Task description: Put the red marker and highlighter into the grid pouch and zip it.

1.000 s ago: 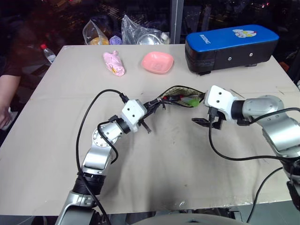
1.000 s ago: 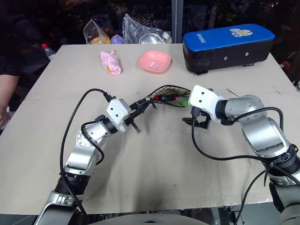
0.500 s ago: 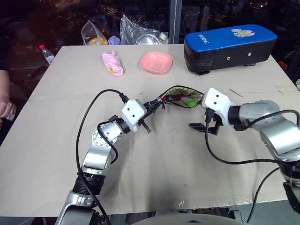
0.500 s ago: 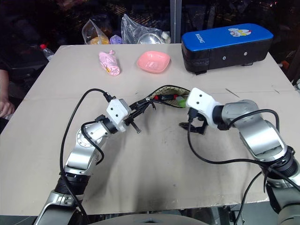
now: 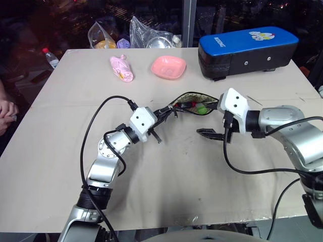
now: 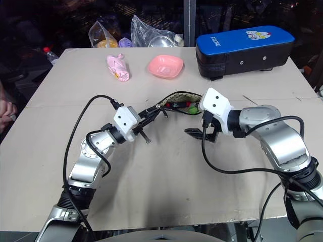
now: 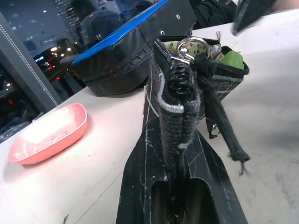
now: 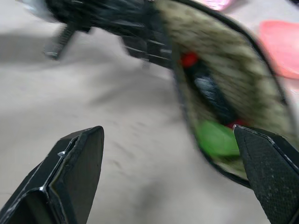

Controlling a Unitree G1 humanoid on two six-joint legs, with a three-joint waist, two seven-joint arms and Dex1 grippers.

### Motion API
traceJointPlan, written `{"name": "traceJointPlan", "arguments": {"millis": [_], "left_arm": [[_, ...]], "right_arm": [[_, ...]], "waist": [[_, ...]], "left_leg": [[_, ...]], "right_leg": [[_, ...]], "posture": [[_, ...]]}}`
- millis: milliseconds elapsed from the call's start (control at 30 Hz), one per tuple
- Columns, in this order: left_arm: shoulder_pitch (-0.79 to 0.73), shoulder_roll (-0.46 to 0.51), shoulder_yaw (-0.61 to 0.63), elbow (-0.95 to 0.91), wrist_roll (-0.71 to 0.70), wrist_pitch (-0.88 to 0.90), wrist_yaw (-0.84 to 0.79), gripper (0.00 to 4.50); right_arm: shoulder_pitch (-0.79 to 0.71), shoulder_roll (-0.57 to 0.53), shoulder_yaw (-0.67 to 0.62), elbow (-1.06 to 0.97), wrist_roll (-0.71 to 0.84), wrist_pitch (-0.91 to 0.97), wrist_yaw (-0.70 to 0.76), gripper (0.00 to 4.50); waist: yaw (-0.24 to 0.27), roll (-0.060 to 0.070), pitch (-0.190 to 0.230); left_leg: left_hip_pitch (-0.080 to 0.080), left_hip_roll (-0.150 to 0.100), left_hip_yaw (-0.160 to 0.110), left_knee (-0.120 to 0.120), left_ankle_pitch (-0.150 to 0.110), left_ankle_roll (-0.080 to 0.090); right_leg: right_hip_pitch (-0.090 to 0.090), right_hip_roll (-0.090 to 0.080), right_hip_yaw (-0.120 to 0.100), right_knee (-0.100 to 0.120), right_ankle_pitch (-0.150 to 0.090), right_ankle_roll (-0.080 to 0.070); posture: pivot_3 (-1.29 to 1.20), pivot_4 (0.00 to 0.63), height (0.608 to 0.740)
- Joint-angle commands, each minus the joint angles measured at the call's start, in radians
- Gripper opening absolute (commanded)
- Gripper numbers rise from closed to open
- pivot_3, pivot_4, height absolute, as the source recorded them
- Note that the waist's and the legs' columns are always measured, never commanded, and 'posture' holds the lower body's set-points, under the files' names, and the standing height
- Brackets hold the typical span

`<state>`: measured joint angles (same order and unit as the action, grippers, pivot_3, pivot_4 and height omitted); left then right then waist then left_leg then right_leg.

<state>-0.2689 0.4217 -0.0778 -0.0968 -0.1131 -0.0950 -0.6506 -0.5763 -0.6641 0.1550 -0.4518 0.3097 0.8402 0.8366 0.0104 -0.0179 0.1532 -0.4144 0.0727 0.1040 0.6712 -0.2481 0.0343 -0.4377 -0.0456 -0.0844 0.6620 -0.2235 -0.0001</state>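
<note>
At table centre, the grid pouch (image 5: pixel 194 103) is pinched at its 9 o'clock end by the closed left gripper (image 5: pixel 162 112), apparently to brace it for zipping. Inside the open mouth, the red marker (image 8: pixel 208 91) and highlighter (image 8: pixel 216 138) are seen. At 4 o'clock, the right gripper (image 5: pixel 211 133) is held wide open, empty.

Silver jointed arms, white wrist blocks, looping black cables, black-fingered end effectors.
</note>
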Motion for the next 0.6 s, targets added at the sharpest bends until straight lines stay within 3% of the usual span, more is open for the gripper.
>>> {"name": "traceJointPlan", "arguments": {"millis": [33,200,333,467,600], "left_arm": [[-0.005,0.001,0.014,-0.021,-0.012,-0.017,0.001,0.0],[-0.017,-0.01,0.008,-0.021,-0.013,-0.011,0.006,0.0],[-0.017,-0.017,0.009,-0.026,-0.012,-0.006,0.012,0.0],[-0.014,-0.022,0.011,-0.03,-0.013,-0.002,0.018,0.0],[-0.014,-0.035,0.005,-0.037,-0.017,0.007,0.024,0.0]], "right_arm": [[-0.047,0.061,-0.05,-0.018,0.039,-0.008,-0.05,4.47],[-0.076,0.203,-0.017,-0.054,0.085,0.074,-0.143,4.47],[-0.076,0.288,-0.069,-0.094,0.199,0.207,-0.185,4.47],[-0.056,0.276,-0.112,-0.141,0.341,0.348,-0.166,4.47],[-0.005,0.266,-0.062,-0.126,0.342,0.369,-0.203,4.47]], "waist": [[0.0,0.0,0.0],[-0.003,0.0,0.0],[0.004,0.0,0.0],[0.003,0.0,0.0],[0.001,0.0,0.0]], "left_leg": [[0.0,0.0,0.0,0.0,0.0,0.0],[0.0,0.0,0.0,0.0,0.0,0.0],[-0.001,0.0,0.0,0.0,0.0,0.0],[-0.001,0.0,0.0,0.0,0.0,0.0],[-0.001,0.0,0.0,0.0,0.0,0.0]], "right_leg": [[0.0,0.0,0.0,0.0,0.0,0.0],[0.0,0.0,0.0,0.0,0.0,0.0],[0.0,-0.002,0.0,0.0,0.0,0.0],[0.0,-0.003,0.0,0.0,0.0,0.0],[0.0,-0.002,0.0,0.0,0.0,0.0]], "posture": [[0.0,0.15,0.74],[0.0,0.15,0.74],[0.0,0.15,0.74],[0.0,0.15,0.74],[0.0,0.15,0.74]]}}
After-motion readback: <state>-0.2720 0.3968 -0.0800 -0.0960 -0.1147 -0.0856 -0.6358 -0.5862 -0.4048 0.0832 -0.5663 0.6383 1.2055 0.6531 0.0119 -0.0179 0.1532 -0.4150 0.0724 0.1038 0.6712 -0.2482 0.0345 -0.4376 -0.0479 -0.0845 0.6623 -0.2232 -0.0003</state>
